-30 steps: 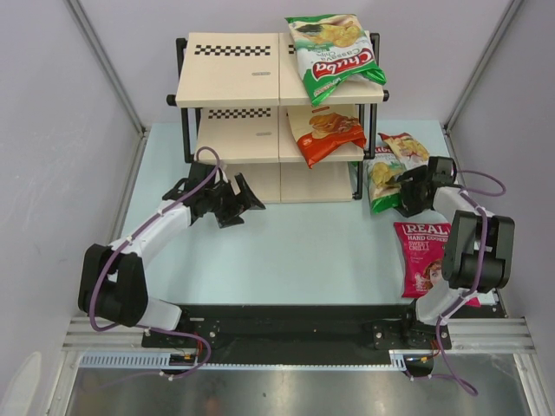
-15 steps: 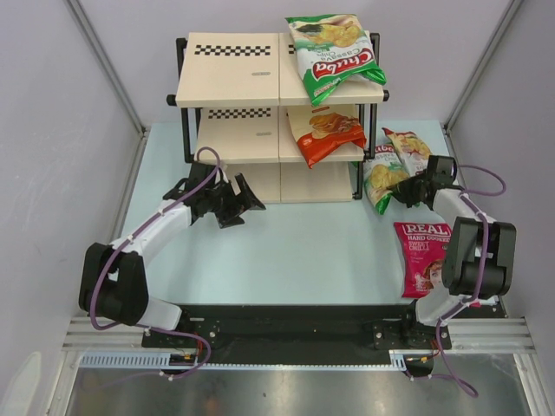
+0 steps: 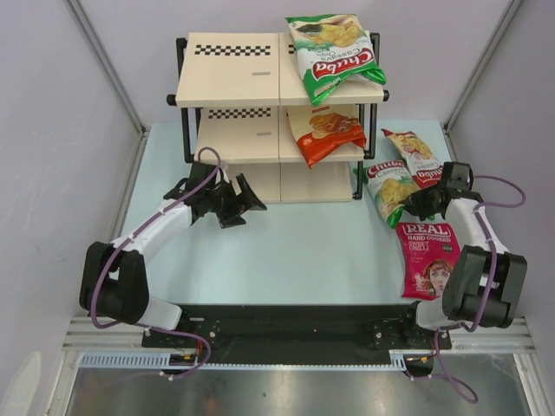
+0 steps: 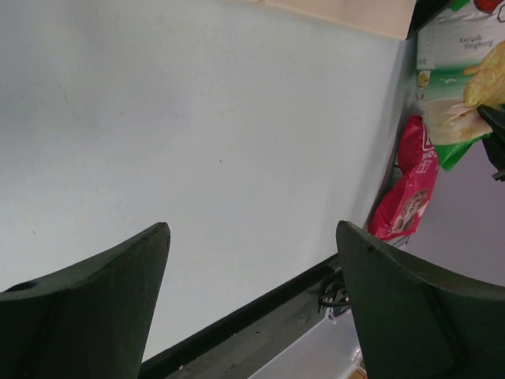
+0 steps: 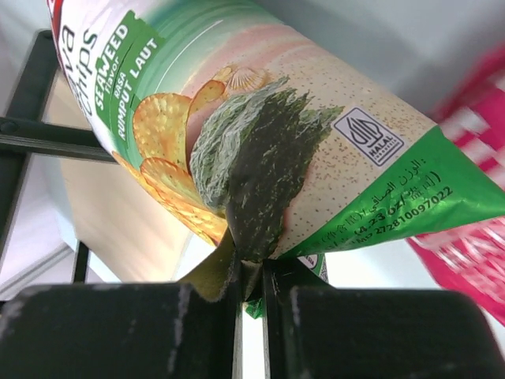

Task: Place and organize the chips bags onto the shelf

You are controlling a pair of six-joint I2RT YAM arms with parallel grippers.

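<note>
Pinching glossy, crumpled green bag point(image 5: 260, 150)

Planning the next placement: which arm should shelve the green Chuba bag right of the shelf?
Right. The right gripper is shut on the green bag beside the shelf; left gripper hangs open, empty.

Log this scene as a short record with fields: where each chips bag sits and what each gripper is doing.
shelf top tier: green Chuba bag, right end
shelf middle tier: orange bag, right end
table, right of shelf: second green Chuba bag, red-and-white bag, magenta bag
right gripper: shut on the second green Chuba bag, pinching its edge
left gripper: open, empty, over the table in front of the shelf
bags shelved: two of five
</note>
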